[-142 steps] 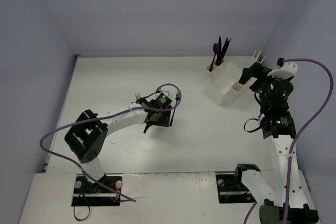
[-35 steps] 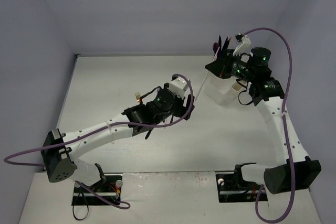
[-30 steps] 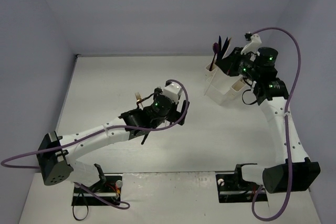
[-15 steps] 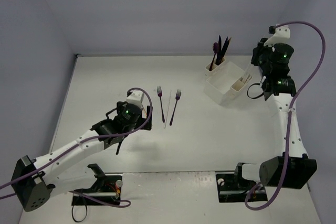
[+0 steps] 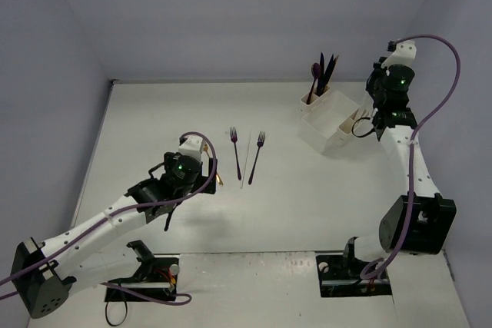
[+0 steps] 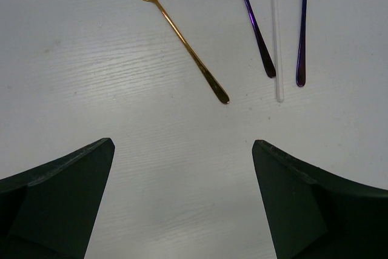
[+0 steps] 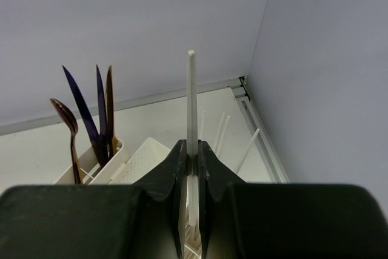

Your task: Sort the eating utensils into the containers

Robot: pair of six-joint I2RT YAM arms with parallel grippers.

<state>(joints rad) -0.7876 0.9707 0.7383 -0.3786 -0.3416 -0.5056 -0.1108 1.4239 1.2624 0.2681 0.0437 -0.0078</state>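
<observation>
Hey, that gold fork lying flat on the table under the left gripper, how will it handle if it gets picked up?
The gold fork looks like polished metal, so probably stiff and slippery to pinch. Its thin handle lies flat on the table, so gripping it may be fiddly. Pushed, it should slide rather than roll.

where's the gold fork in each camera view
Top external: gold fork, only its handle tip and a bit near its head show, left of centre; the rest is hidden under the left arm.
Left wrist: upper left of centre, lying diagonally.
Right wrist: not in it.
Shared landmark: the purple fork just right of its handle tip, in both.
</observation>
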